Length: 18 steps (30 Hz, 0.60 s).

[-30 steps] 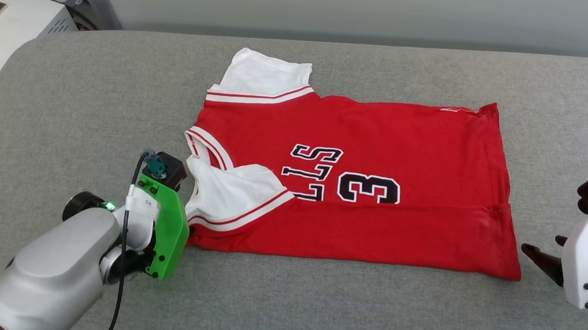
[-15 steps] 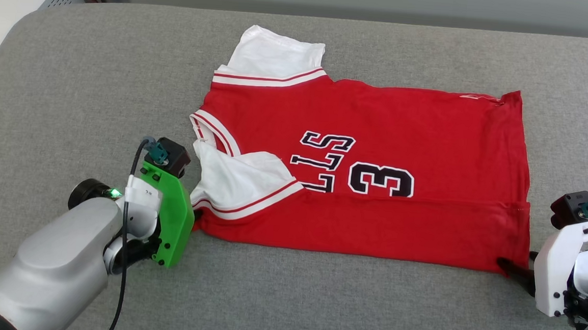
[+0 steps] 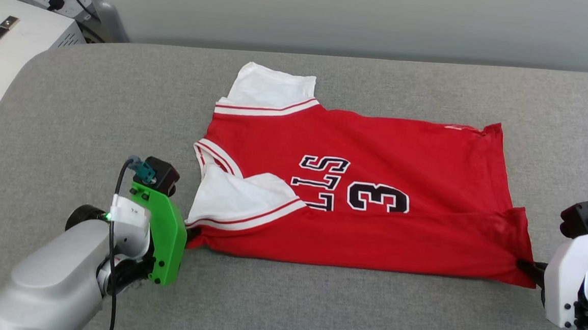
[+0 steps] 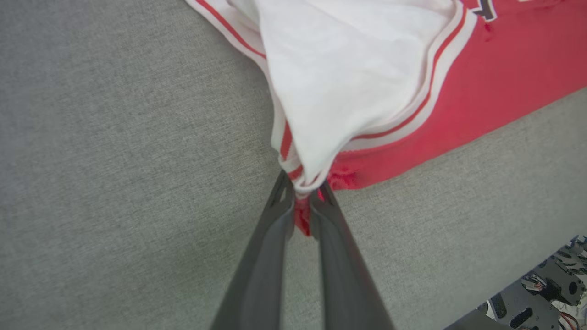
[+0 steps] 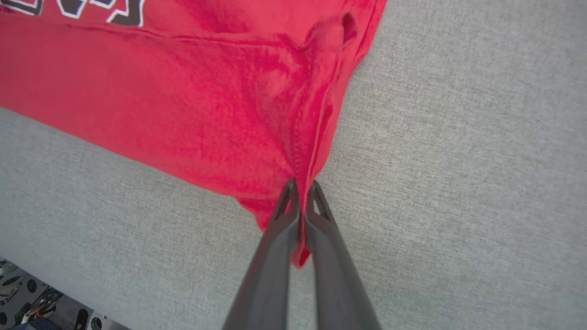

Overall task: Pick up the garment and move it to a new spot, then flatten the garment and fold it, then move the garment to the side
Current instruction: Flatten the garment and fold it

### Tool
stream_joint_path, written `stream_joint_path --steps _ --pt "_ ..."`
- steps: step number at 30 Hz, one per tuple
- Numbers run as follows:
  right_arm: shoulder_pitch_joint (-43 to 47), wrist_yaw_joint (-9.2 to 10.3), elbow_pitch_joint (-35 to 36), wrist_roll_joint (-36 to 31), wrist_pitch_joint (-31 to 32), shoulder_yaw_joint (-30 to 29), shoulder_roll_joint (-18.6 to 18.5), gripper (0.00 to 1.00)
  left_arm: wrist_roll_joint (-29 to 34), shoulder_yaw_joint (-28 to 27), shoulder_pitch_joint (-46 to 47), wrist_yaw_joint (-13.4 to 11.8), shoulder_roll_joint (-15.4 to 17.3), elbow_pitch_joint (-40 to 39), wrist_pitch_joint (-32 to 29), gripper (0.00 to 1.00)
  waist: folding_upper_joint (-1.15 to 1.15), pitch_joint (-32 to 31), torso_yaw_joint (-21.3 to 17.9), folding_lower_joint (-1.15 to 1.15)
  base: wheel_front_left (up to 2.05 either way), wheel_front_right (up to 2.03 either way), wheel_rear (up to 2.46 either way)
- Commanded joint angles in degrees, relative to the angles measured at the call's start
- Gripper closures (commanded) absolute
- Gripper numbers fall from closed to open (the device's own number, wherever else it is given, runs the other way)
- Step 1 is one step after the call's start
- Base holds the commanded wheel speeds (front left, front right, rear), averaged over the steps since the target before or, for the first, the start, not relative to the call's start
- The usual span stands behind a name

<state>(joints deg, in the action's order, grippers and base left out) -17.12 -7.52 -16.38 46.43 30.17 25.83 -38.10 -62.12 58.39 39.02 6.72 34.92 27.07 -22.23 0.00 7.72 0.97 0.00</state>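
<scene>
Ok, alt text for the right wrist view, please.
The right gripper is shut on a corner of the red garment, which lies on a grey fabric surface. Black white-outlined print shows at the top left.

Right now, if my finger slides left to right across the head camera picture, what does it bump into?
The left gripper, shut on a corner of the garment → the white sleeve → the big number 3 → the right gripper, shut on the opposite corner.
</scene>
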Motion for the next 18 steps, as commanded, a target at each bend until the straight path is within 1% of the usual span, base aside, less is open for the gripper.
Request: stream_joint_path --steps 1,6,9,14,18 --pt "1.65 0.03 0.77 0.58 -0.02 -0.67 -1.03 1.0 -0.12 0.04 -1.29 -0.12 0.72 -0.87 0.38 1.0 0.0 -1.71 -0.35 0.0 0.0 0.0 0.0" --pt "5.04 0.03 2.72 1.24 0.63 -3.14 -2.93 1.0 -0.15 0.51 -3.68 -0.78 1.76 -3.73 1.13 1.0 0.0 -2.26 -0.32 0.0 0.0 0.0 0.0" --pt "6.69 0.03 3.3 1.37 1.49 -4.48 -2.85 1.0 -0.31 0.93 -5.07 -1.26 2.01 -5.38 1.18 1.0 0.0 -1.86 -0.28 0.0 0.0 0.0 0.0" --pt "7.62 0.03 2.07 0.79 2.46 -5.95 -1.17 1.0 -0.36 1.31 -6.65 -2.35 2.12 -5.86 1.55 1.0 0.0 -0.54 -0.11 0.0 0.0 0.0 0.0" --pt "7.42 0.03 -0.64 -0.44 2.08 -5.82 1.12 1.0 -0.48 1.29 -7.29 -2.73 1.06 -3.51 2.67 1.0 0.0 0.27 0.2 0.0 0.0 0.0 0.0"
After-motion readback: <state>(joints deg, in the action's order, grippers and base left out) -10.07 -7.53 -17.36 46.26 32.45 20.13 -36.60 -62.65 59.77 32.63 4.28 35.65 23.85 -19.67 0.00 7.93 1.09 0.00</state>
